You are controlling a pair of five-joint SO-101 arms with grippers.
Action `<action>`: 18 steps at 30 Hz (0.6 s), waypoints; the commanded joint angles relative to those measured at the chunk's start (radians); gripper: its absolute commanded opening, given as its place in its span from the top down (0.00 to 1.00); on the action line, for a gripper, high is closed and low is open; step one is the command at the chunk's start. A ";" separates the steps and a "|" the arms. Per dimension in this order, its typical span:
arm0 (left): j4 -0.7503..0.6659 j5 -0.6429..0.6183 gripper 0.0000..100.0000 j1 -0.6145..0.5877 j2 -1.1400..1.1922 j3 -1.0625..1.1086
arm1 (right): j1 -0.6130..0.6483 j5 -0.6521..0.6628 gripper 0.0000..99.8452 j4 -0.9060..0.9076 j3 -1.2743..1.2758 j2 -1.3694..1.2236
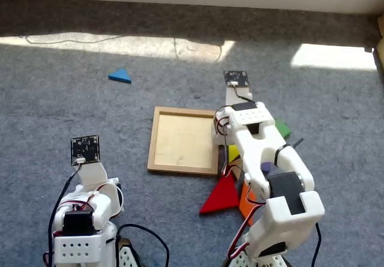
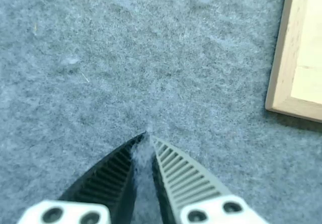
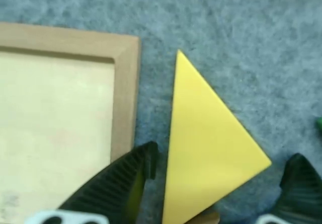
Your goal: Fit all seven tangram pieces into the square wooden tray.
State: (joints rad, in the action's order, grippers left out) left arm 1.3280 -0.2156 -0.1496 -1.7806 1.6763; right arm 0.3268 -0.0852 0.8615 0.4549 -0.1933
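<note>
Zero pieces in the tray (image 1: pixel 153 141) so far — nothing is in hand yet. Right tool (image 3: pixel 224 158) is spread wide around the yellow triangle (image 3: pixel 206 133), which lies on the carpet just beside the tray rim. The next move probably calls for a squeeze and lift. Left tool (image 2: pixel 148 139) is clenched and empty.

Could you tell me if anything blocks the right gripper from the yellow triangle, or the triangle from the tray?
Nothing visible: the open right gripper straddles the yellow triangle; bare carpet reaches the tray.

yellow triangle (image 3: pixel 206 148), red triangle (image 1: pixel 223 195), blue triangle (image 1: pixel 120 75), pale wooden tray (image 1: pixel 153 140), grey carpet (image 1: pixel 60 111)
</note>
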 commanded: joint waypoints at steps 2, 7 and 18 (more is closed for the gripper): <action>0.005 0.008 1.00 0.015 -0.016 0.019 | 0.008 0.031 0.69 -0.012 -0.031 -0.015; 0.005 0.008 1.00 0.015 -0.016 0.019 | 0.008 0.106 0.80 -0.012 -0.030 -0.015; 0.005 0.008 1.00 0.015 -0.016 0.019 | -0.044 0.121 0.82 0.054 -0.036 0.067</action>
State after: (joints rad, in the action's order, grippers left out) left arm 1.3280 -0.2156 -0.1496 -1.7806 1.6763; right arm 0.2946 0.0207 0.8815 0.4488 -0.1887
